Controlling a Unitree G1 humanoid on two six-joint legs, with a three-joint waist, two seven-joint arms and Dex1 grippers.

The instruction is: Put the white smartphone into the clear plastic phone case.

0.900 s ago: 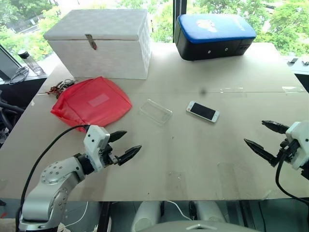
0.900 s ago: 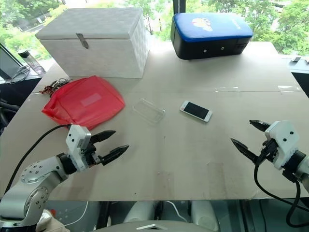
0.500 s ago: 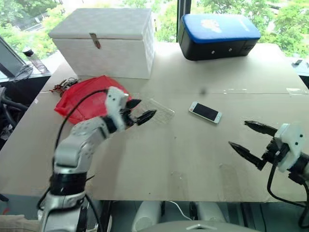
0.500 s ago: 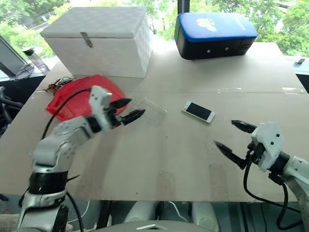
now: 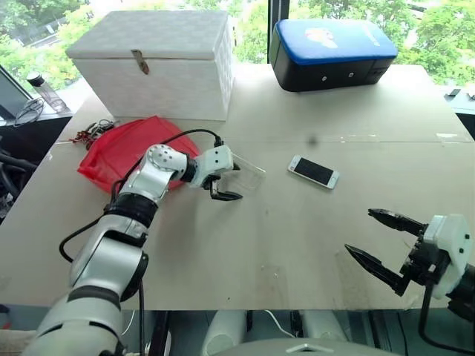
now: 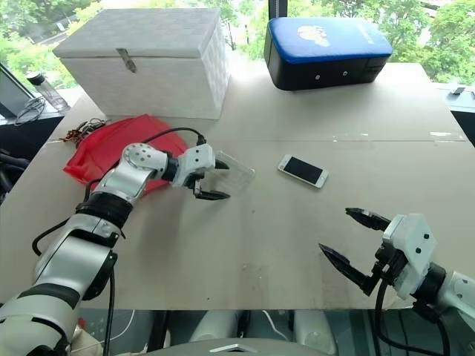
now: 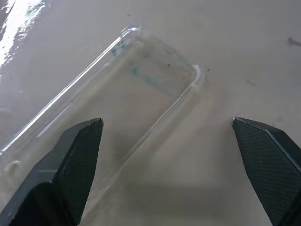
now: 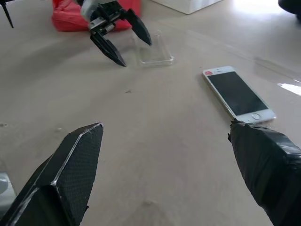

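The white smartphone (image 5: 312, 171) lies flat, screen up, on the tan table (image 5: 297, 245) right of centre. To its left lies the clear plastic phone case (image 5: 251, 173), open side up, also seen in the left wrist view (image 7: 141, 80). My left gripper (image 5: 231, 183) is open and points down at the case's near left end. One finger is over the case and the other over the bare table in front of it; neither grips it. My right gripper (image 5: 360, 232) hangs open over the table's near right part, short of the phone (image 8: 237, 94), with nothing between its fingers.
A red pouch (image 5: 122, 152) lies left of the case, partly under my left arm. A white lidded box (image 5: 152, 63) and a blue-topped black case (image 5: 330, 52) stand at the back. Clear tape patches (image 5: 356, 138) are stuck on the table. A cord bundle (image 5: 90, 133) lies at the left edge.
My left arm has reached from the table's near edge forward and right to the clear case, its gripper now tipped down over it. The right gripper has shifted slightly left and nearer me.
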